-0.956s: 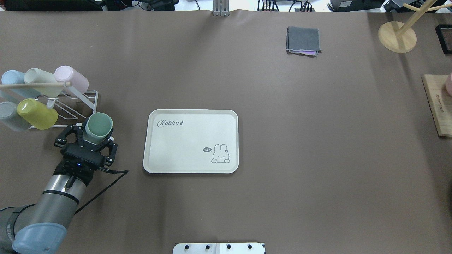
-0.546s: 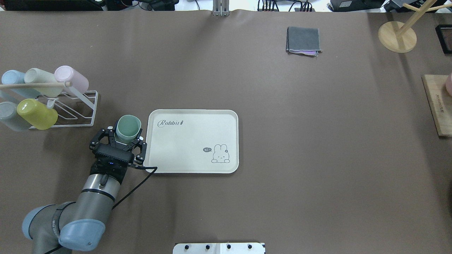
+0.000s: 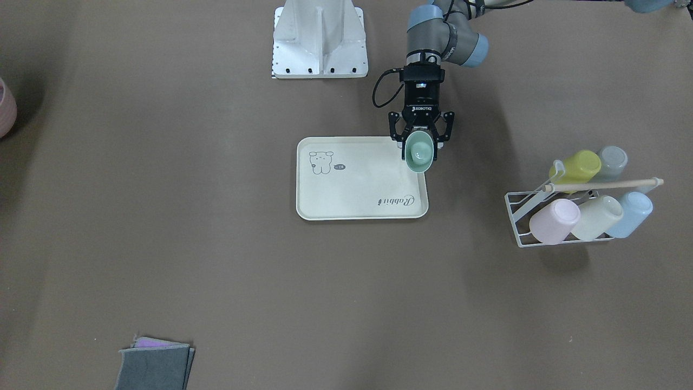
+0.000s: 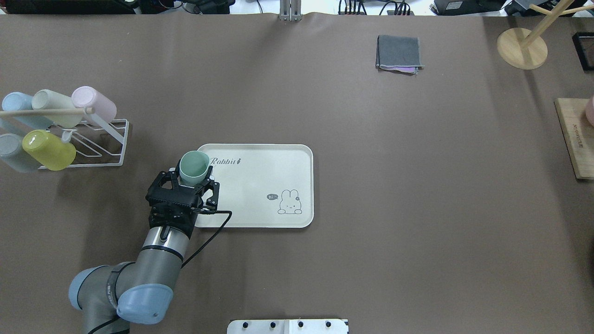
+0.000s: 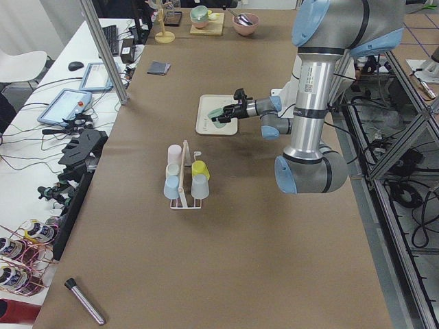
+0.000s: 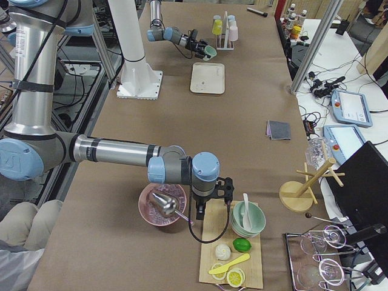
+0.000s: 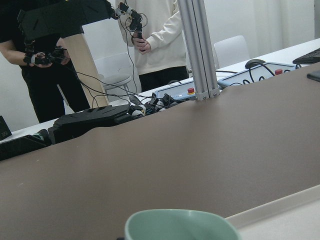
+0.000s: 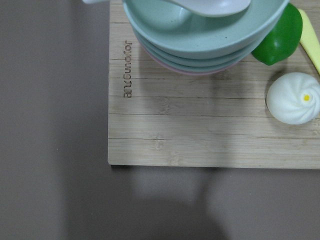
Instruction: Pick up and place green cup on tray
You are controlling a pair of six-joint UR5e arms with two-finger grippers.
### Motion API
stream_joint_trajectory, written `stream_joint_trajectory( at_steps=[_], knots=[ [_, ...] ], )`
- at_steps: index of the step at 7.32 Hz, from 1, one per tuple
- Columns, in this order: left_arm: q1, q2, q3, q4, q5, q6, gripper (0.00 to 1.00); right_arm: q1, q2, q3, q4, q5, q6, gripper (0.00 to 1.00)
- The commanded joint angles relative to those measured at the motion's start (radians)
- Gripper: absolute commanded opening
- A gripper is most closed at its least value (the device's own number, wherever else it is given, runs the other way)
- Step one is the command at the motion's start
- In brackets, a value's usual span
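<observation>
While the left gripper (image 4: 192, 176) pinches the green cup (image 4: 195, 166), it hangs over the tray (image 4: 260, 185) corner at the script "Rabbit" | cup: smooth, matte, no handle | tray: cream, rounded corners, raised rim, also "hi~" beside a rabbit drawing | wire rack (image 4: 111, 139) at the table's left edge: five cups (image 4: 48, 149) | right gripper (image 6: 213, 210): open.

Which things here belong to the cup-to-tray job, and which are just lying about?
In the job: green cup, tray, left tool gripping the cup.
Lying about: yellow cup, pink cup, grey cloth, wooden board, wooden stand.
</observation>
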Motion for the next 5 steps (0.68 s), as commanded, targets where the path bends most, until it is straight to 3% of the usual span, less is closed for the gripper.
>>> stream_joint_trajectory(
  at_steps=[1,5],
  knots=[
    [-0.001,-0.027,0.047,0.001,0.044,-0.028,0.6,-0.001,-0.001,-0.001,0.0,0.0,0.0,1.0],
    [-0.02,-0.202,0.191,0.009,0.067,-0.027,0.58,0.001,-0.003,-0.001,0.0,0.0,-0.002,1.0]
  ],
)
